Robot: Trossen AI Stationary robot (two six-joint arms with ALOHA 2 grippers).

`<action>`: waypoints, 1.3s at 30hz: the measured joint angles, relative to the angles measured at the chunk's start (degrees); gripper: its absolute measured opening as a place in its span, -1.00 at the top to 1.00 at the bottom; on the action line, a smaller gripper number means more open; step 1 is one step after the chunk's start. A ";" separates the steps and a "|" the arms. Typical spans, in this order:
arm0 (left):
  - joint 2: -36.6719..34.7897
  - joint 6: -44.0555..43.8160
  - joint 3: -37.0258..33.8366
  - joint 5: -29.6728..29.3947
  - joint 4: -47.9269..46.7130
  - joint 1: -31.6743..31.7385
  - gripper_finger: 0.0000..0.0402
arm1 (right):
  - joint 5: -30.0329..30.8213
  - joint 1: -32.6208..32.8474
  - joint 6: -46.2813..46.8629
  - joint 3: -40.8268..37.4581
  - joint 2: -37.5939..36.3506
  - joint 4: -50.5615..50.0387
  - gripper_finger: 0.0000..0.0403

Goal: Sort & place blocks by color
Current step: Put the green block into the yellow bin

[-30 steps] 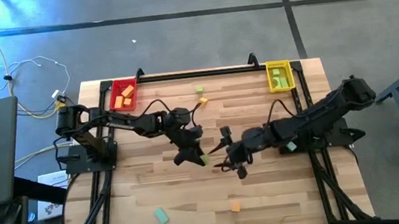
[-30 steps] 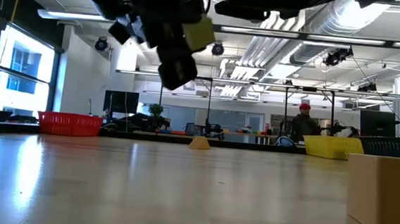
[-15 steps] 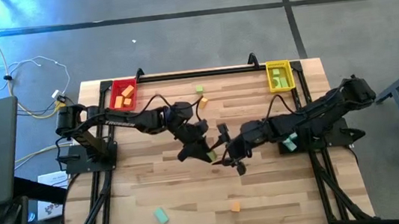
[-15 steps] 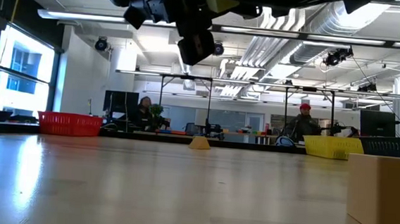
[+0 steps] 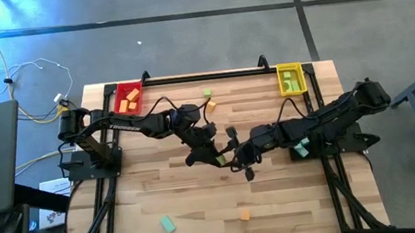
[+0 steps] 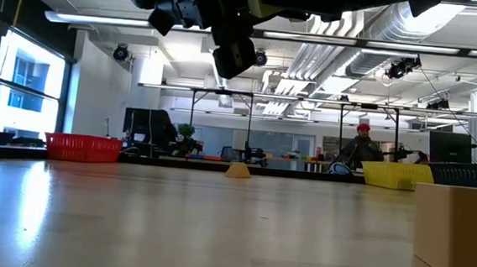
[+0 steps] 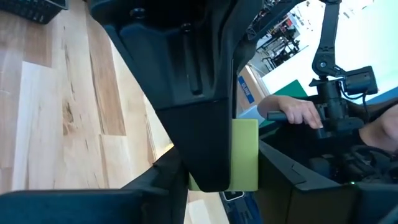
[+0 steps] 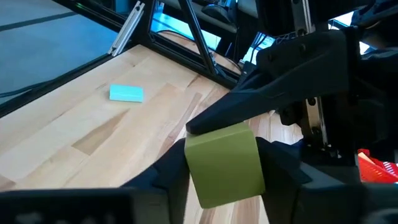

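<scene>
Since before, green block [image 8: 224, 163] between both grippers

Far side of the light green block [image 7: 244, 155] behind the left gripper [image 5: 210, 156]; both arms cropped in low view.

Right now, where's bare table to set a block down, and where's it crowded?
Bare: the near-left corner beside the teal block, and the strip between the red tray and yellow tray. Crowded: mid-table, where the left gripper and right gripper meet at the green block.

Grey floor [image 5: 183, 41] surrounds the table; bright windows [image 6: 25, 85], ceiling ducts [image 6: 372, 25] beyond.
</scene>
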 joint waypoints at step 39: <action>-0.02 18.41 0.00 -42.06 -27.73 4.68 -0.01 | 41.70 -12.42 48.70 -0.02 0.04 -41.70 0.48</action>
